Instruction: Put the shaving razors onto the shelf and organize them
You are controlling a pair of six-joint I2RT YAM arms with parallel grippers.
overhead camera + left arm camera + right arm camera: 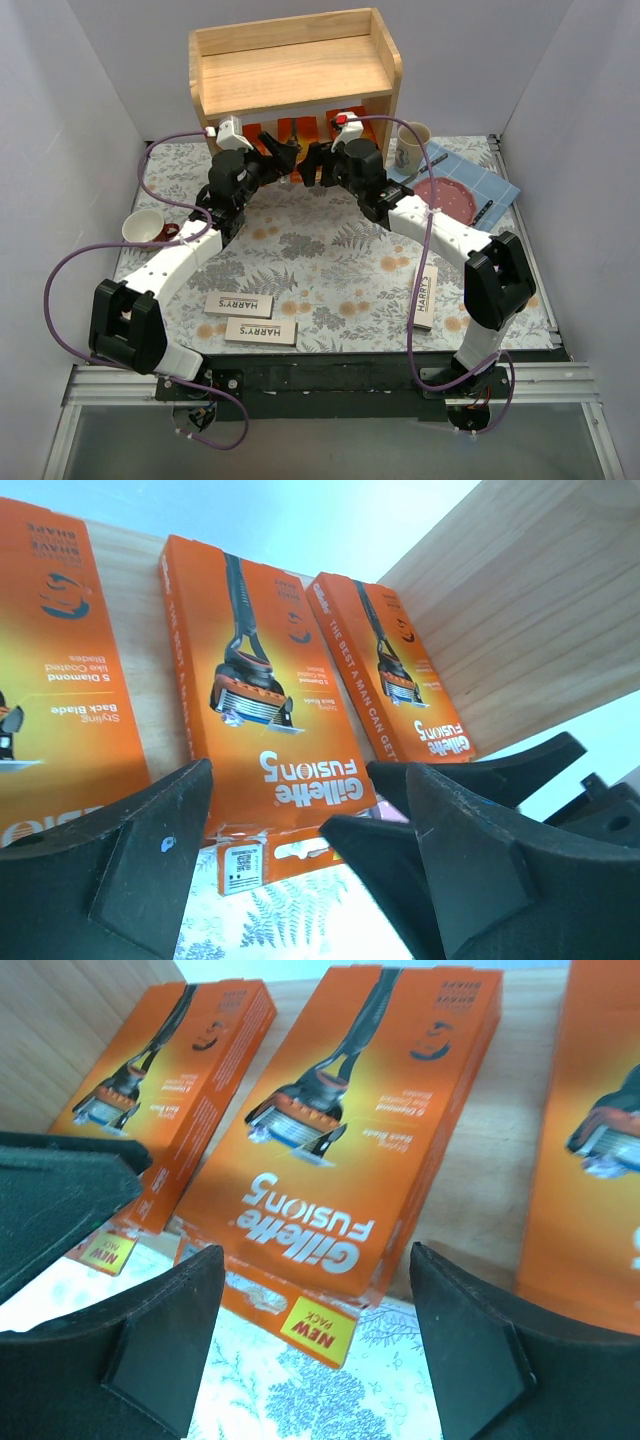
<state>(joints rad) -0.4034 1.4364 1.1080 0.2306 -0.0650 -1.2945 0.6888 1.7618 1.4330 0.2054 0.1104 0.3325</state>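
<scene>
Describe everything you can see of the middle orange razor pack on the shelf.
The middle orange pack is a flat cardboard box printed with a razor picture, "Gillette Fusion5" and a yellow "NEW PACK" tab. It lies flat, lettering upside down, in the lower tier of the wooden shelf. Nothing grips it.

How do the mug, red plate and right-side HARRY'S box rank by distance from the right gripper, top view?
From the right gripper:
1. Mug, right of the shelf.
2. Red plate, on the blue mat.
3. HARRY'S box, near right.
</scene>
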